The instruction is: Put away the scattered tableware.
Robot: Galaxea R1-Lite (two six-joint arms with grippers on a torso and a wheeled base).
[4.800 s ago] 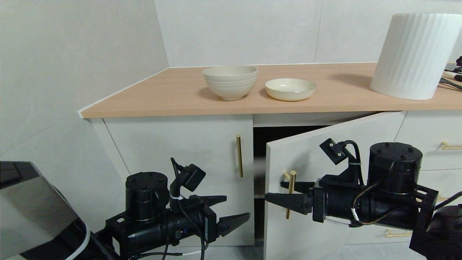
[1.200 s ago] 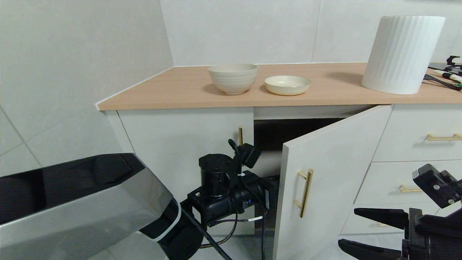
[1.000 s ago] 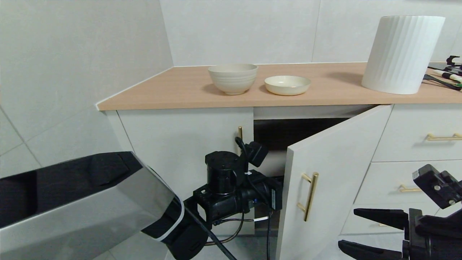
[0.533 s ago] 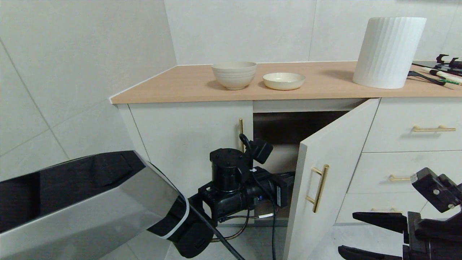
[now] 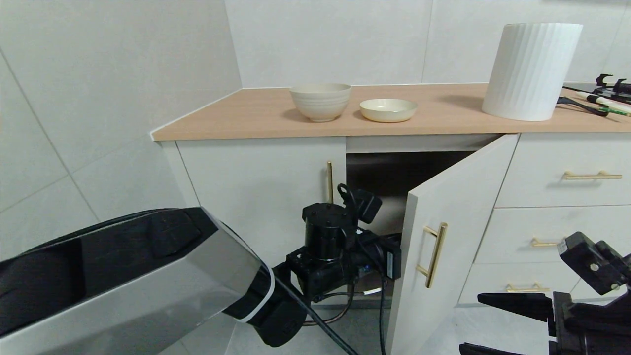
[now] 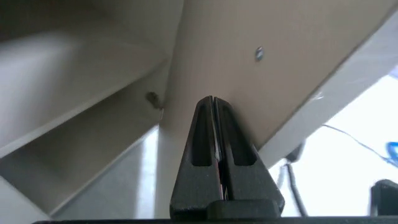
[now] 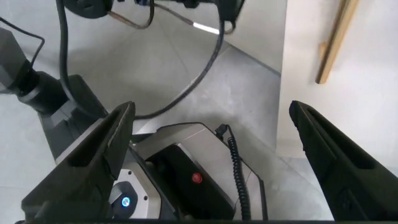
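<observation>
Prob. L end effector point(image 6: 212, 102) behind door point(image 5: 456, 197)

Head camera faces cabinet door point(image 5: 453, 207), wrist cameras close, sharing that door

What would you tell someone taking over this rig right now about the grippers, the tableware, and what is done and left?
Left gripper: shut, empty, tip at the inner face of the cabinet door.
Right gripper: open, empty, low in front of the drawers.
Bowl and shallow dish: side by side on the countertop, neither gripped.
Done: door stands partway open.
Left: move both pieces into the open compartment, then probably shut the door.
</observation>
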